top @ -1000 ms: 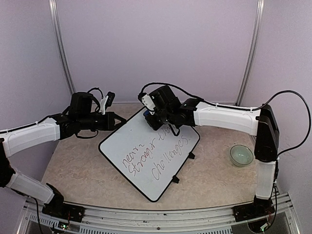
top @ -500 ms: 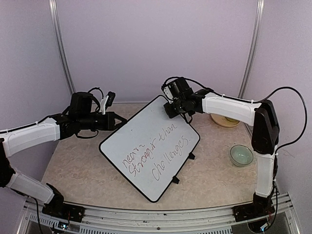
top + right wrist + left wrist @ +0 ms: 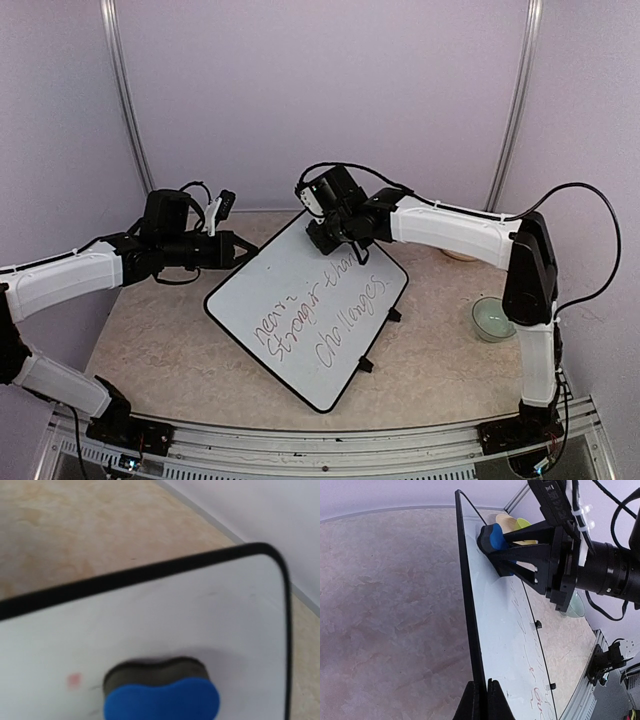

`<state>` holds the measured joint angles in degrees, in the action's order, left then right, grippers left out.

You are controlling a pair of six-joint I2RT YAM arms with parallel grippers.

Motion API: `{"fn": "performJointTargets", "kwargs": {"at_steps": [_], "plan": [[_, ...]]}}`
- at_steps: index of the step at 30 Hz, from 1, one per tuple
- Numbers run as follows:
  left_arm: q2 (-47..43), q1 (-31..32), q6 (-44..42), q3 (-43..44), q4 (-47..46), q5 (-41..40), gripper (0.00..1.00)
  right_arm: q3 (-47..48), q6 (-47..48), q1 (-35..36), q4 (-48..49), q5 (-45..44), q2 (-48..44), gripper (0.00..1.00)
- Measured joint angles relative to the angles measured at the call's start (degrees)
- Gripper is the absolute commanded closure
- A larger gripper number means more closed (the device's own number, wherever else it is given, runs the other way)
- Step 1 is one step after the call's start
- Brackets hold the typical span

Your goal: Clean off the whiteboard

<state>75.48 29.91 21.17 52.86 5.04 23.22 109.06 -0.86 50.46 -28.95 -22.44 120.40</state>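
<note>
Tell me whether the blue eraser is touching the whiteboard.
Touching. The left wrist view shows the eraser with its dark felt pressed against the whiteboard, no gap.

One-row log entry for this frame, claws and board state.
left claw: shut on whiteboard edge | right claw: blue eraser against far corner | handwriting: unerased | phase: wiping

The whiteboard [image 3: 300, 320] fills the middle of the worktop [image 3: 150, 350], set slantwise, with black stand feet [image 3: 366, 365] jutting from its right edge. The left end effector [image 3: 245, 257], clamped on, blocks its left edge; the right end effector [image 3: 325, 238], gripping the eraser [image 3: 495, 536], covers the far corner. Bare worktop lies left and in front of the board, and a passage runs between the feet and the bowl [image 3: 494, 318]
</note>
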Motion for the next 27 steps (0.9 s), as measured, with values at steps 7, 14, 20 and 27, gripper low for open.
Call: {"fn": "performJointTargets", "kwargs": {"at_steps": [7, 14, 20, 27], "plan": [[0.0, 0.0, 0.0, 0.0, 0.6, 0.0, 1.00, 0.0, 1.4, 2.8, 0.0, -0.7, -0.2, 0.77], [0.0, 0.1, 0.0, 0.0, 0.0, 0.9, 1.00, -7.6, 1.2, 3.9, 3.3, 4.3, -5.5, 0.77], [0.0, 0.6, 0.0, 0.0, -0.9, 1.6, 1.00, -12.3, -1.0, 3.0, 4.2, 4.4, -8.9, 0.77], [0.0, 0.9, -0.1, 0.0, -1.4, 2.0, 1.00, -16.5, -5.1, -2.5, 4.9, 0.8, -11.5, 0.77]]}}
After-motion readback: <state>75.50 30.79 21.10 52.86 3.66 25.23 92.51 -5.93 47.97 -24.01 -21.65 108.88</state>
